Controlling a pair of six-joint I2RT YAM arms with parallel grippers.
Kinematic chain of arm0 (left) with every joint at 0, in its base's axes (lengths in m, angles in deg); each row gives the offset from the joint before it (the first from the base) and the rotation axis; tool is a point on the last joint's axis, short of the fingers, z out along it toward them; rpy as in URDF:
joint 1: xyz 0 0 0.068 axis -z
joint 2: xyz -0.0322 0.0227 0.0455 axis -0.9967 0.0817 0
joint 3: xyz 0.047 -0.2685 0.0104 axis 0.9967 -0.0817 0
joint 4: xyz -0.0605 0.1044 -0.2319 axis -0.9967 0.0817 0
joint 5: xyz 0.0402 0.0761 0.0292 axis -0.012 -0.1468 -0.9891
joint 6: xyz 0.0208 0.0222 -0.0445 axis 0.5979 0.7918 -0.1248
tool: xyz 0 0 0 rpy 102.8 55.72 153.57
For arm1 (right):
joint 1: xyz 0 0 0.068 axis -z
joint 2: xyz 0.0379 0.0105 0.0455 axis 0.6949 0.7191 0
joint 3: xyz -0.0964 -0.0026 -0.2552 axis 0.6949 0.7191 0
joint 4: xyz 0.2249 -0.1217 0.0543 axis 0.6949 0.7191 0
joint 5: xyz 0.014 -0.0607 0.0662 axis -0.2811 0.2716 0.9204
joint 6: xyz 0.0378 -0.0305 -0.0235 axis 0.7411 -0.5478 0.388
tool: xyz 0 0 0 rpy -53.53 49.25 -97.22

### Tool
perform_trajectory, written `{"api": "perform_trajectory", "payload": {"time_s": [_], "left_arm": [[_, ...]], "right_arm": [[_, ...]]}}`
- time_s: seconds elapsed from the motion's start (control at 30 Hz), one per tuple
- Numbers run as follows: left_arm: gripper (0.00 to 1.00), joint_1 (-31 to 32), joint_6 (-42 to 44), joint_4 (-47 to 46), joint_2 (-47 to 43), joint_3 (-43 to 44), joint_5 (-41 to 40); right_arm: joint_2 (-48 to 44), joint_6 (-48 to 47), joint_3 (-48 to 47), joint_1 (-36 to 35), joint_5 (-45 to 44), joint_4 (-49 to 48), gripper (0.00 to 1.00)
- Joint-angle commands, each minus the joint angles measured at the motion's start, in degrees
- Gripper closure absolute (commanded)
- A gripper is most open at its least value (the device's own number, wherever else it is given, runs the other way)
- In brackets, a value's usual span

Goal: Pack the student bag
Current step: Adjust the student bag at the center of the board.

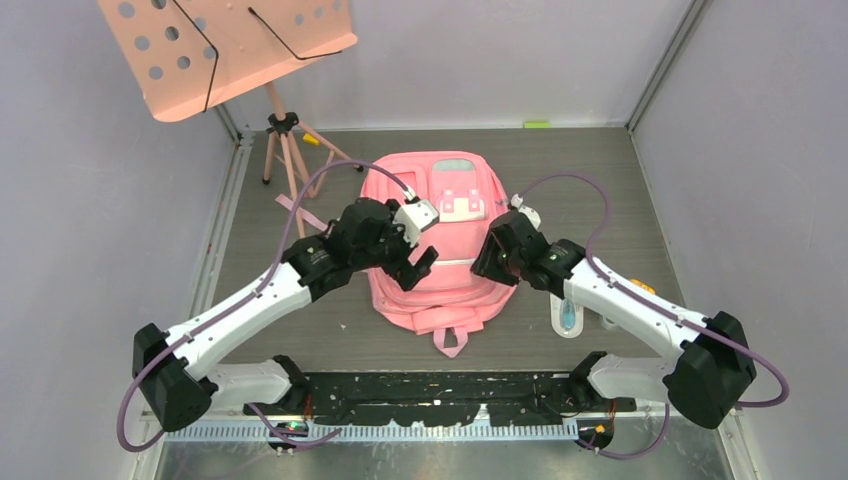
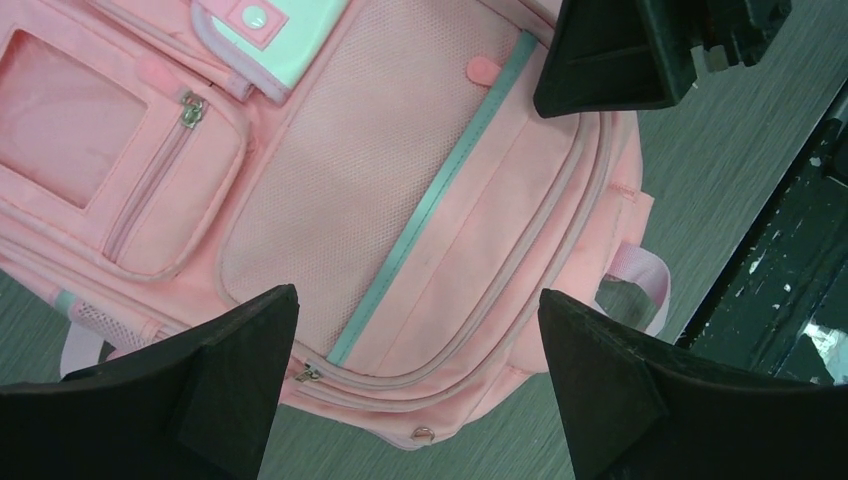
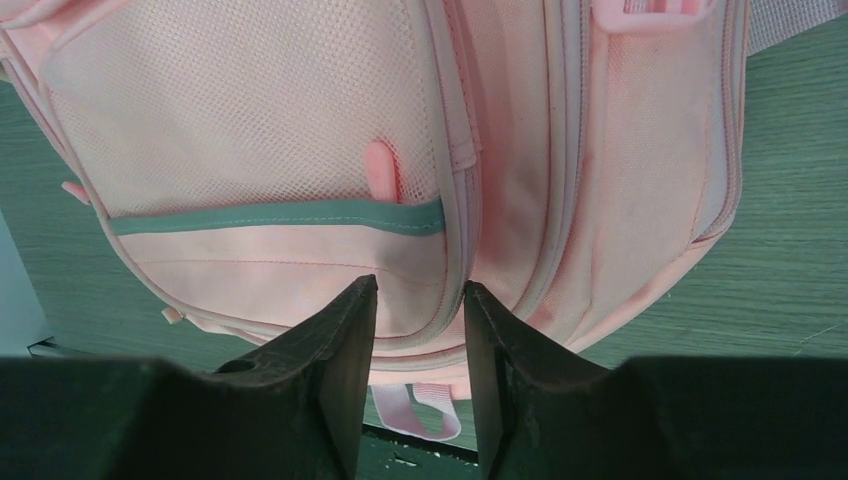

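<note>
Lying flat: pink student bag (image 1: 455, 290), mesh front, teal strip, zip pockets.

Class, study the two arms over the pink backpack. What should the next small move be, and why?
Probably lower the left tool onto the zip pull beside one of its fingers and close on it. The student bag lies flat with its zips apparently shut, so nothing can go in yet. The left tool holds nothing and stands wide open just above that pull.

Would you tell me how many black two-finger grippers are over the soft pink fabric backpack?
2: over the backpack, the left gripper is at its near-left front, the right gripper at its near-right edge.
</note>
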Motion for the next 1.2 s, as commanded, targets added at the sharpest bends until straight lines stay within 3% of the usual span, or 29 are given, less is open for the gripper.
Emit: {"api": "perform_trajectory", "payload": {"time_s": [0.0, 0.1, 0.23, 0.4, 0.87, 1.03, 1.17], "left_arm": [[0.07, 1.49, 1.12, -2.86, 0.65, -0.47, 0.70], [0.07, 2.04, 1.73, -2.86, 1.61, -0.27, 0.14], [0.08, 5.07, 4.41, -3.03, 3.74, -1.02, -3.79], [0.09, 11.06, 6.62, -3.80, 7.50, -1.67, -12.27], [0.10, 11.44, 5.45, -8.73, 11.25, -2.34, -25.60], [0.26, 11.44, 5.27, -9.45, 12.29, -2.32, -28.78], [0.61, 11.59, 7.10, -9.43, 12.88, -2.63, -24.00]], "right_arm": [[0.45, 0.98, -1.32, 0.17, 0.69, -1.91, 0.59], [-0.06, 1.60, -1.61, 0.17, 1.13, -2.18, 0.76], [-1.47, 2.86, -3.74, 0.18, 0.78, -1.13, 0.81], [-3.22, 4.09, -6.09, 0.39, 0.20, -0.14, 0.98], [-7.28, 5.54, -5.58, 1.62, 0.67, -1.53, 1.00], [-7.53, 5.52, -4.99, 1.67, 0.75, -2.08, 1.00], [-7.85, 4.61, -5.07, 1.95, 0.23, -1.63, 1.00]]}}
